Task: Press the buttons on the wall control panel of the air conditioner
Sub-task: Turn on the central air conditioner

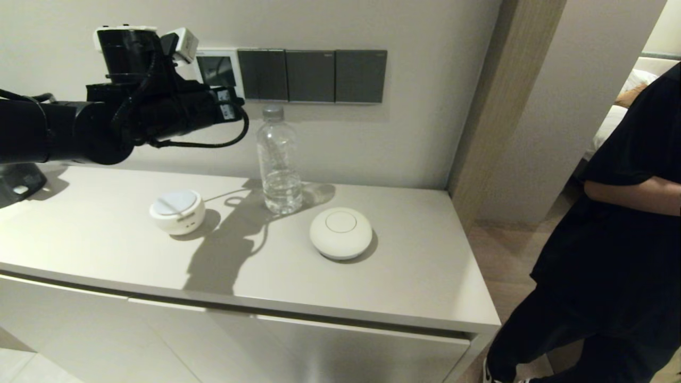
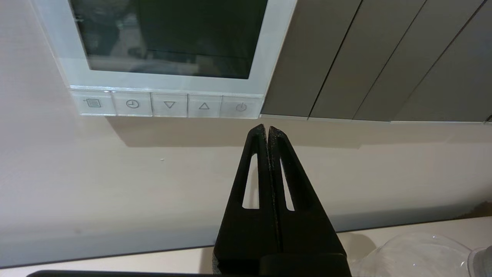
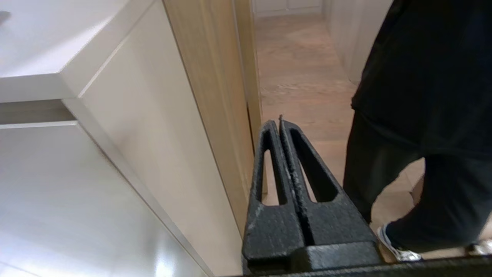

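The white wall control panel point(image 1: 218, 66) with a dark screen is on the wall, partly hidden by my left arm. In the left wrist view the panel point(image 2: 169, 42) fills the upper part, with a row of pale buttons point(image 2: 169, 104) under the screen; the power button point(image 2: 241, 107) is at the row's end beside the grey switches. My left gripper point(image 2: 266, 127) is shut and empty, its tips a little below the power button, apart from it. My right gripper point(image 3: 277, 123) is shut and empty, held low beside the cabinet, out of the head view.
Dark grey switch plates point(image 1: 311, 75) sit right of the panel. On the white counter point(image 1: 415, 276) stand a clear water bottle point(image 1: 277, 159), a small round white device point(image 1: 177, 211) and a white dome point(image 1: 341, 232). A person in black point(image 1: 612, 239) stands at the right.
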`<state>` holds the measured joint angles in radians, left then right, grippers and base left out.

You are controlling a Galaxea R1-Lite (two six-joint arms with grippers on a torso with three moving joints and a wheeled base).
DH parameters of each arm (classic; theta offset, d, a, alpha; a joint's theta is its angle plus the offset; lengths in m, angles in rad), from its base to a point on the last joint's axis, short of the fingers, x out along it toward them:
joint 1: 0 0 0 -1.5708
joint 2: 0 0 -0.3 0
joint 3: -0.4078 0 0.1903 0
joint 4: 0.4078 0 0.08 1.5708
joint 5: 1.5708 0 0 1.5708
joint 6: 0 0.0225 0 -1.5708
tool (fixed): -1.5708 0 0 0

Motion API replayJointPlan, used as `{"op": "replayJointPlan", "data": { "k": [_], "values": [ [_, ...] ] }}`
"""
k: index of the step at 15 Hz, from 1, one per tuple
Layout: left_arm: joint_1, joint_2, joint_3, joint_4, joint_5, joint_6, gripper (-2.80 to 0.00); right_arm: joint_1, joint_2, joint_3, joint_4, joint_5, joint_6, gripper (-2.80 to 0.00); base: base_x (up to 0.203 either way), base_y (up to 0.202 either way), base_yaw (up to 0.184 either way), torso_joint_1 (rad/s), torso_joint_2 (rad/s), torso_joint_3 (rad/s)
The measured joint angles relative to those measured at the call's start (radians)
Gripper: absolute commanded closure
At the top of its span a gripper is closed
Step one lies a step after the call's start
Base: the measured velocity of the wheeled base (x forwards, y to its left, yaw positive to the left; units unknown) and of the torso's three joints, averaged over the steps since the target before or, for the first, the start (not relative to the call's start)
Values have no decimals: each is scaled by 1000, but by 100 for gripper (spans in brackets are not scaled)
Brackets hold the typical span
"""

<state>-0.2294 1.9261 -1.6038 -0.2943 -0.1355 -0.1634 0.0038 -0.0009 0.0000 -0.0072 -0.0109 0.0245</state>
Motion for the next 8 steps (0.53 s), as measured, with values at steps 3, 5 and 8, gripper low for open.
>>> {"op": "replayJointPlan", "data": {
  "k": [3,5,8],
  "values": [
    [-9,-3,5,2,0,1,0,0,0,0,0,0,0,0,0,0,0,0,0,0],
    [-11,-2,4,2,0,1,0,0,0,0,0,0,0,0,0,0,0,0,0,0],
    [-9,6,-11,2,0,1,0,0,0,0,0,0,0,0,0,0,0,0,0,0]
  ]
}}
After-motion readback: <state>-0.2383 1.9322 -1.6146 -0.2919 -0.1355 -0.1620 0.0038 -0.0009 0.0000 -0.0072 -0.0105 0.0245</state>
